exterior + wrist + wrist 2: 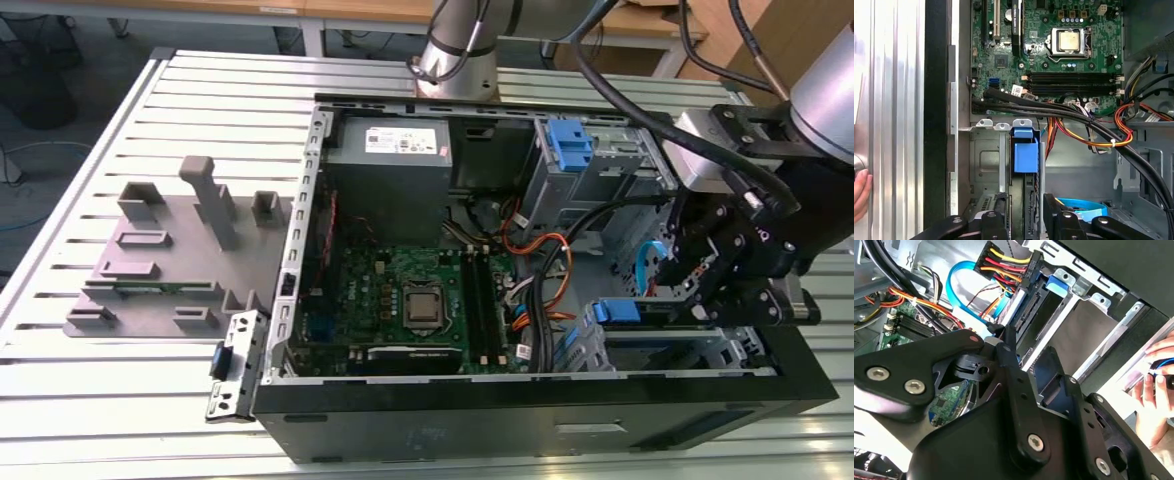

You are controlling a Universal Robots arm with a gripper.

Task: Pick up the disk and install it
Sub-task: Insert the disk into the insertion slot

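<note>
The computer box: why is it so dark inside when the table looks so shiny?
In the exterior view the ribbed metal table reflects the light, while the black computer case shades its inside; in the first wrist view the table slats glare almost white.

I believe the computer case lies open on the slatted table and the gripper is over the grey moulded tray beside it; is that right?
Not quite: the computer case lies open on the slatted table, but the gripper is at the drive bay inside it, not over the grey moulded tray beside it, as the exterior view shows.
</note>
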